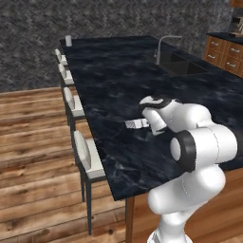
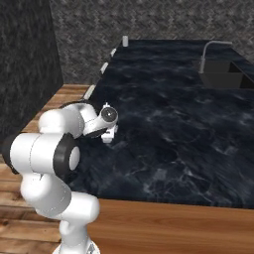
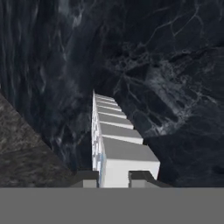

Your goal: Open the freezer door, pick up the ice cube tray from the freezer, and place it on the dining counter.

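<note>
Your gripper (image 3: 113,181) is clenched on the near end of the tray (image 3: 114,140), one dark tip on each side of its edge, and the tray runs away from the hand on its side, cells facing sideways. In the left base view the tray (image 1: 136,124) sticks out past the hand, low over the counter (image 1: 118,85) near its stool-side edge; you cannot tell whether it touches the marble yet.

Mind the release: held by one end and turned on edge, the tray will likely tip or flop over if you let go now. If there is a gap beneath, it may bounce toward the edge and the stools (image 1: 88,156).

The counter is black marble with white veining, a sink (image 1: 182,64) and faucet (image 1: 166,43) at the far side, a small cup (image 1: 69,41) at the far corner. Wooden floor and a dark stone wall surround it.
</note>
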Controlling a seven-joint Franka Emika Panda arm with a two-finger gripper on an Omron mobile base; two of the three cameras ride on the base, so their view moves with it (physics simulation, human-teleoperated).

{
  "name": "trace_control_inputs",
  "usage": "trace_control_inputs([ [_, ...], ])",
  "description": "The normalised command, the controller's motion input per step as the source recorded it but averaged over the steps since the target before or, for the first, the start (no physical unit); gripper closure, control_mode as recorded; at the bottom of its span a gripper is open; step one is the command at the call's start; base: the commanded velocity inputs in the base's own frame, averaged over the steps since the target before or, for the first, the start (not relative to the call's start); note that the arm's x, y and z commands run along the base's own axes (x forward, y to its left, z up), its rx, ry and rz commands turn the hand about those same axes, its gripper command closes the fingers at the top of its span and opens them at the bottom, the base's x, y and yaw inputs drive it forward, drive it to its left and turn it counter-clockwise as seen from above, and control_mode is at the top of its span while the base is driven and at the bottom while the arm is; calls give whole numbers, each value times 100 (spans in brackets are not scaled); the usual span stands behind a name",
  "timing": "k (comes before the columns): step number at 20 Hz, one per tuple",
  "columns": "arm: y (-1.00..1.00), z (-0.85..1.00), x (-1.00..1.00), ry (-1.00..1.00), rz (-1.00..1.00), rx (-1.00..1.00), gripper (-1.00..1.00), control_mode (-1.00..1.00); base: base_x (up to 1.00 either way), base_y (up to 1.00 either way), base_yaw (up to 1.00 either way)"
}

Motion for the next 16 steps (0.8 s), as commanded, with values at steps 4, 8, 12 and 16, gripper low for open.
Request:
trace_control_inputs([
  [4, 0, -87, 0, -24, 0, -2, 100, -100, 0, 0, 0],
  [8, 0, -69, -7, -15, 0, 0, 100, -100, 0, 0, 0],
  [12, 0, -4, -6, 1, 0, 0, 100, -100, 0, 0, 0],
  [16, 0, 0, 0, 0, 0, 0, 100, -100, 0, 0, 0],
])
